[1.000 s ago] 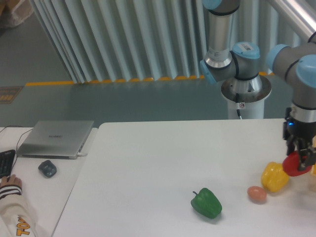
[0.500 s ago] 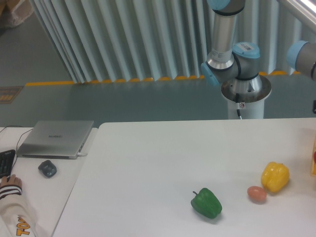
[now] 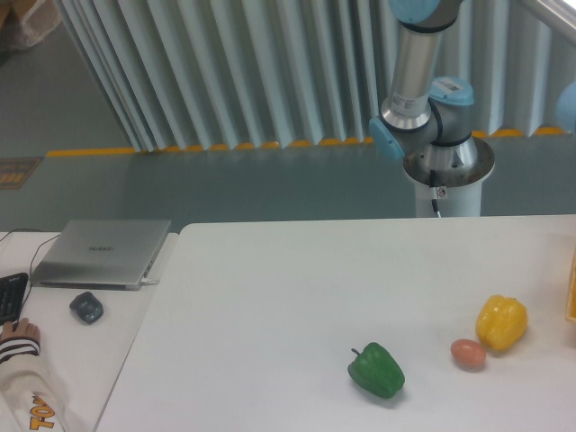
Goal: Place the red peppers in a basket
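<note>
Confirm release above the basket [image 3: 571, 290], right of the yellow pepper [image 3: 501, 323]; the gripper is off-frame, its state unverifiable.

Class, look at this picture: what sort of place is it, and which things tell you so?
Probably a robotics lab or workshop. A robot arm on a pedestal stands behind a white table, a laptop sits on a side desk, and yellow floor tape runs below a corrugated wall.

Silver-grey arm [image 3: 416, 67], light-blue joint caps (one labelled), round base [image 3: 447, 160]
</note>
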Controlling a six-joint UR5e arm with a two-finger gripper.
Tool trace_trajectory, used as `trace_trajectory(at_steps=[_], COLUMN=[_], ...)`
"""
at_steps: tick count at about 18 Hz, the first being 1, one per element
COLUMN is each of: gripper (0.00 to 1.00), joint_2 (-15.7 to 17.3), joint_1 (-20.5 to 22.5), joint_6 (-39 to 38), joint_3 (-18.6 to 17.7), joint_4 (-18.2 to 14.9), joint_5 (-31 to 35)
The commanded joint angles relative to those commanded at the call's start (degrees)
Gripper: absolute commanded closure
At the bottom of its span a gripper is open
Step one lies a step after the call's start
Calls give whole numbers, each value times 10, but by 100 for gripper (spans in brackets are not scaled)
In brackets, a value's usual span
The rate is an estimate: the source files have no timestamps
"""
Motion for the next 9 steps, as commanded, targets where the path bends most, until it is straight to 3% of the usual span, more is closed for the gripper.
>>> trace_trajectory(at_steps=[3, 4, 5, 9], gripper=[52, 35, 0, 0], joint_2=[-5, -5, -6, -5], joint_1=[7, 8, 8, 4], joint_6=[-1, -3, 0, -8], joint_3=[-5, -7, -7, -8], joint_4=[1, 1, 1, 1], joint_5=[0, -1, -1, -3])
